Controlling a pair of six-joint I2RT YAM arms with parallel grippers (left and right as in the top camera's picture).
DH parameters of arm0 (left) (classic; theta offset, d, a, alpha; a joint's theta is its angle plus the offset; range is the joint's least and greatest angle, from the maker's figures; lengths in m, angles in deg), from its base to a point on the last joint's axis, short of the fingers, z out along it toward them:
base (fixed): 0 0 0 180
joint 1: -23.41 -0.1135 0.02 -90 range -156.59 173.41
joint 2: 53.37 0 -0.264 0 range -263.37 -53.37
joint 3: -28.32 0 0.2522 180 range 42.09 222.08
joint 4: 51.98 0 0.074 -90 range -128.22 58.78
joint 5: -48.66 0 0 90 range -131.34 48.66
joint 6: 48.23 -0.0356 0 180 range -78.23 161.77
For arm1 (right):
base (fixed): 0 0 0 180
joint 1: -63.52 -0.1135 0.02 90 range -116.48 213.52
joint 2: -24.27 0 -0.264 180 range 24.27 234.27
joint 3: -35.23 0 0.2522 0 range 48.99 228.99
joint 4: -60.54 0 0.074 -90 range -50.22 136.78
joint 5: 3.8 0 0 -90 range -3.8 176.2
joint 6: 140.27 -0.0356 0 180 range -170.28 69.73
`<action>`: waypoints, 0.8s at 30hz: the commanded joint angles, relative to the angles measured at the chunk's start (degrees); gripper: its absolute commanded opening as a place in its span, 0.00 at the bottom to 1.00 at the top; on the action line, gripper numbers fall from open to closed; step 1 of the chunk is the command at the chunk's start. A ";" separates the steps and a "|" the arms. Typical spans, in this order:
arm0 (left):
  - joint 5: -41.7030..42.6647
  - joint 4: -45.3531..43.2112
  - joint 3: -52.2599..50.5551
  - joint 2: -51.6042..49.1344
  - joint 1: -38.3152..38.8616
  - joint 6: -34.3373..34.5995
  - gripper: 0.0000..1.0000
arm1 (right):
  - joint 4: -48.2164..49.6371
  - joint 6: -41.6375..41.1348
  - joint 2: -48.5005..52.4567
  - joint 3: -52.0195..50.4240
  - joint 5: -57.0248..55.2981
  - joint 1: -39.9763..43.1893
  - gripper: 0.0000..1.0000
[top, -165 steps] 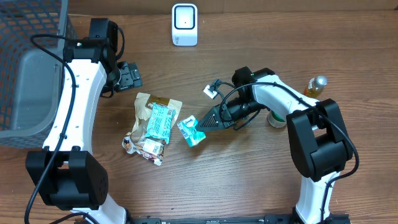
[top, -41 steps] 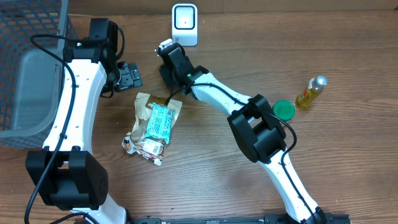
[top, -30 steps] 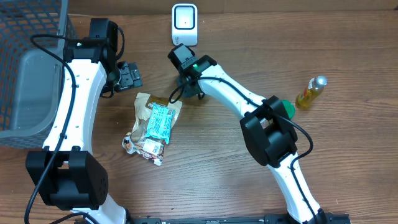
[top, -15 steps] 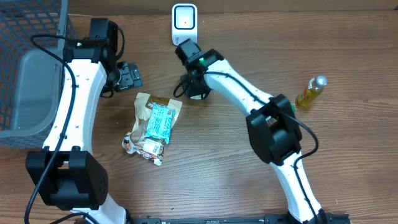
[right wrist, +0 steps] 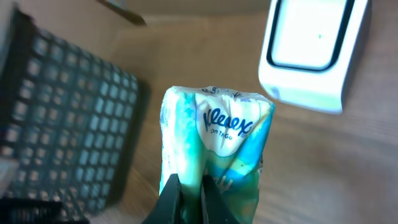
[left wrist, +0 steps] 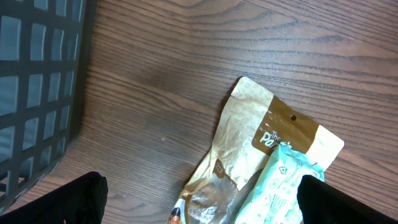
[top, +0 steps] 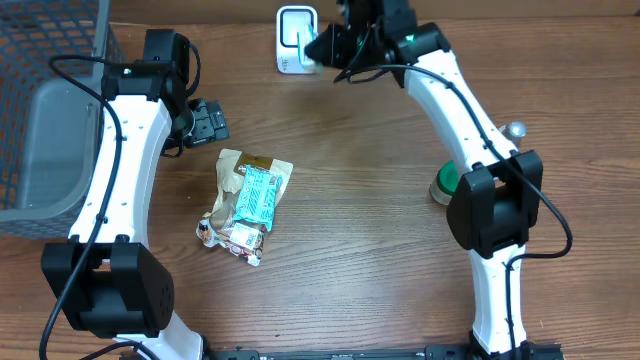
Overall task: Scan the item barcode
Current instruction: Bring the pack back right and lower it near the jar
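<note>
My right arm reaches to the far edge of the worktop (top: 360,260), and the right fingers (right wrist: 176,200) are clamped together on the lower end of the tissue pack (right wrist: 214,146), a teal and white Kleenex packet. It is held up off the wood with its printed end toward the camera. On the right wrist view the pack sits just beside the white scanner (right wrist: 311,53), lower and to the left of it, and I cannot tell whether the two touch. From overhead the pack's tip overlaps the scanner's right edge. I see no barcode on the face turned to the wrist camera. Behind the pack on that view, blurred, is the dark wire basket (right wrist: 68,124). The left fingers (top: 208,122) stand wide apart with nothing between them, hanging over bare wood near the basket's corner. Just below them on the overhead view lies a crumpled brown pouch (top: 240,168) with a pale green packet (top: 258,195) resting on top of it, and one more wrapper (top: 235,236) at the near end of that heap. On the right side of the worktop a green lid (top: 445,182) and the top of a small bottle (top: 515,130) show from behind the right arm's links.
</note>
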 commanded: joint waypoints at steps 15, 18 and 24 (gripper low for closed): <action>-0.72 -0.04 0.92 -0.04 0.39 -0.68 1.00 | 27.78 -16.50 11.13 0.68 -5.60 -1.29 0.06; -0.72 -0.04 0.92 -0.04 0.39 -0.68 1.00 | 32.87 -16.52 13.62 0.68 -6.80 -1.29 0.06; -0.72 -0.04 0.92 -0.07 0.39 -0.68 1.00 | 39.30 -22.53 17.22 0.68 -13.20 -1.29 0.05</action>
